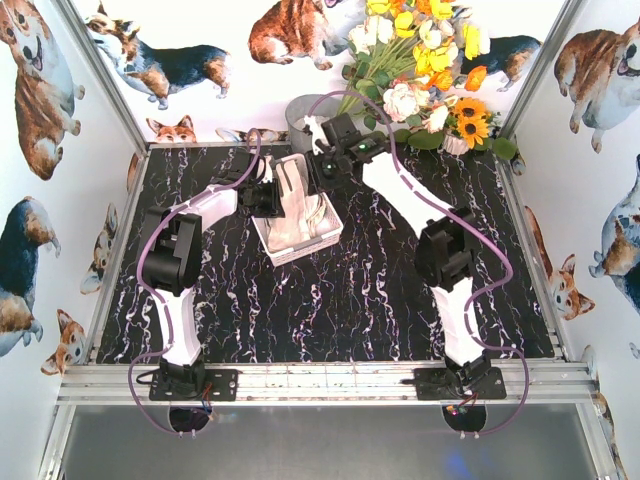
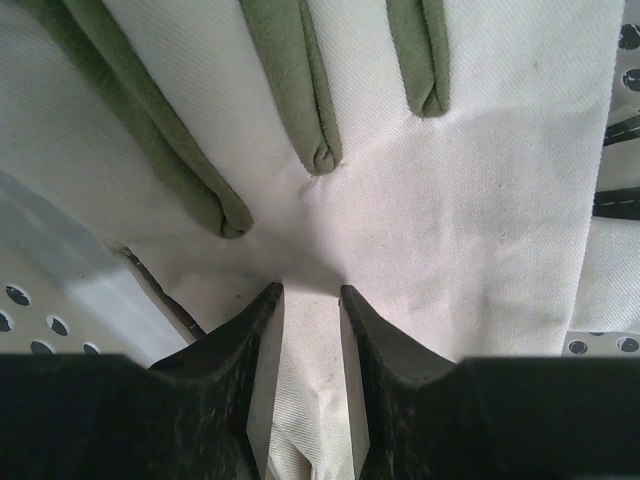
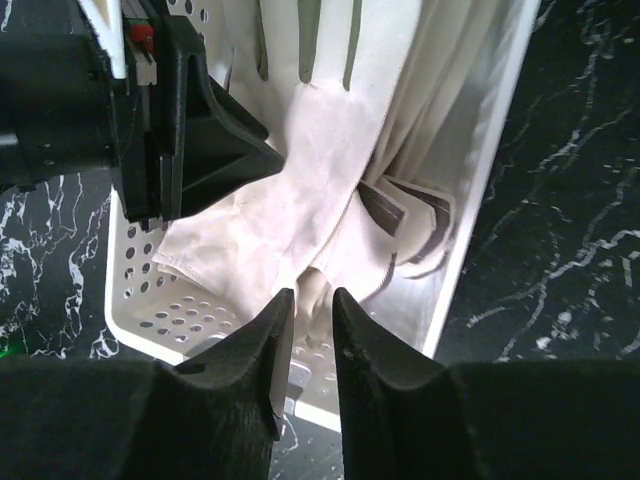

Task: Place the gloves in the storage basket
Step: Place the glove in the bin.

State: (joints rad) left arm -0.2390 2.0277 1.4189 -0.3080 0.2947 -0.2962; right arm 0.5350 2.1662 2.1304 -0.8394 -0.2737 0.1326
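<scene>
Nearest to us, on the black marbled tabletop (image 1: pixel 330 310), sits the white basket (image 1: pixel 290 254), with slotted sides and a floor of round holes. A glove (image 1: pixel 295 190) hangs partly inside it and rises above its rim. We see cream-white twill cloth, lightly creased, with grey-green strips running along the sides of its fingers, which end in rounded tips at the palm. Its long axis follows the basket's length. The lower end is bunched in soft folds over the perforated floor, and the fingers reach away from both wrist cameras. From above, we see it stand steeply, leaning toward the far end of the basket. The left gripper (image 2: pixel 312 300) pinches a fold of the palm just below the finger roots, its jaws close together with cloth pressed between them. The right gripper (image 3: pixel 312 300) is at the bunched end, its jaws nearly together with nothing caught between the tips. Other gloves (image 3: pixel 405 215) lie along one long wall of the basket, showing grey patches, and the held glove drapes against them. Beyond the basket, at the far edge, a grey bucket (image 1: pixel 300 112) stands next to a bunch of flowers (image 1: pixel 420 60).
</scene>
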